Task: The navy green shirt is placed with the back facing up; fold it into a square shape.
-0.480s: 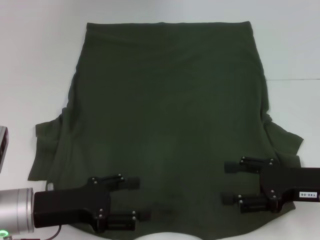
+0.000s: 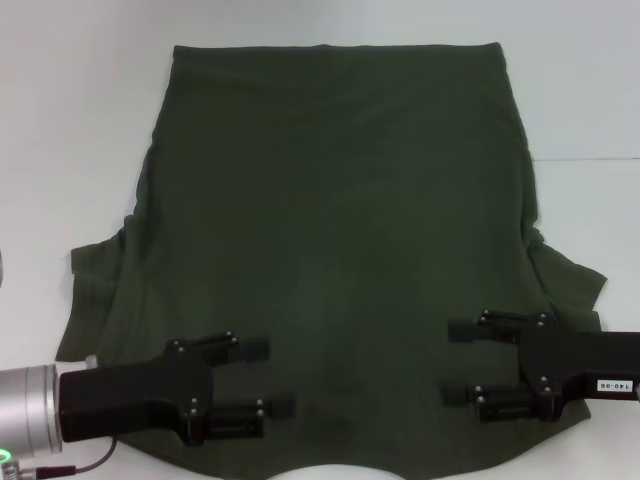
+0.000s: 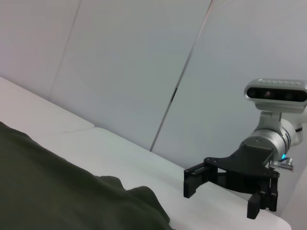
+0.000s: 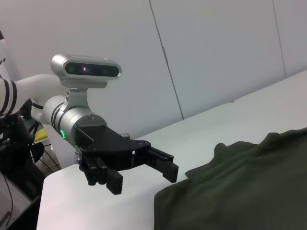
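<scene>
White table (image 2: 60, 120) carries one navy green shirt (image 2: 330, 230), spread flat with its plain side up, sleeves near the robot. No fold is visible, so I judge the whole folding is left to do. Two grippers hover over the near edge: the left gripper (image 2: 275, 375) and the right gripper (image 2: 455, 362), both with fingers spread apart and grasping nothing.

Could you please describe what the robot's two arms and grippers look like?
The left gripper and right gripper are matte black, boxy, each with two flat parallel fingers and small silver screws. The left arm has a silver cylindrical wrist with a green light, a thin red cable and a silver camera. The right gripper carries a white label.
</scene>
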Robot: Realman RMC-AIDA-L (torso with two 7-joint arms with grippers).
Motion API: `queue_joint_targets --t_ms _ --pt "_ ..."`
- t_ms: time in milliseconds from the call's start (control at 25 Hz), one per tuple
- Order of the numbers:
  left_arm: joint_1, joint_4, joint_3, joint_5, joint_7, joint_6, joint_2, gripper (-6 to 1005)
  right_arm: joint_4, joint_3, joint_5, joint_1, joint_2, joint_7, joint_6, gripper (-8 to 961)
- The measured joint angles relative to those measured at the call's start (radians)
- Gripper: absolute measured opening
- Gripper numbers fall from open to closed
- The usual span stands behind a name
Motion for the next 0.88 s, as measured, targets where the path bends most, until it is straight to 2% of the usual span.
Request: queue_joint_targets --t_ms 200,360,560,880 --pt "-0.009 -0.009 -0.065 -0.001 -0.009 -0.013 -0.008 874 0.0 0.005 0.005 0.0 0.004 0.0 0.0 911" --pt "-0.027 -0.026 -0.127 -0.003 -0.074 -0.078 -0.01 875 0.0 0.005 0.008 -0.001 0.006 0.005 0.001 910" --pt "-0.038 -0.028 -0.207 -0.004 -0.183 -0.247 -0.012 874 0.006 0.011 0.012 0.0 0.014 0.014 -0.001 909" --pt "-0.043 -0.029 -0.221 -0.009 -0.258 -0.538 -0.012 875 0.007 0.036 0.014 0.009 0.034 0.035 0.007 907"
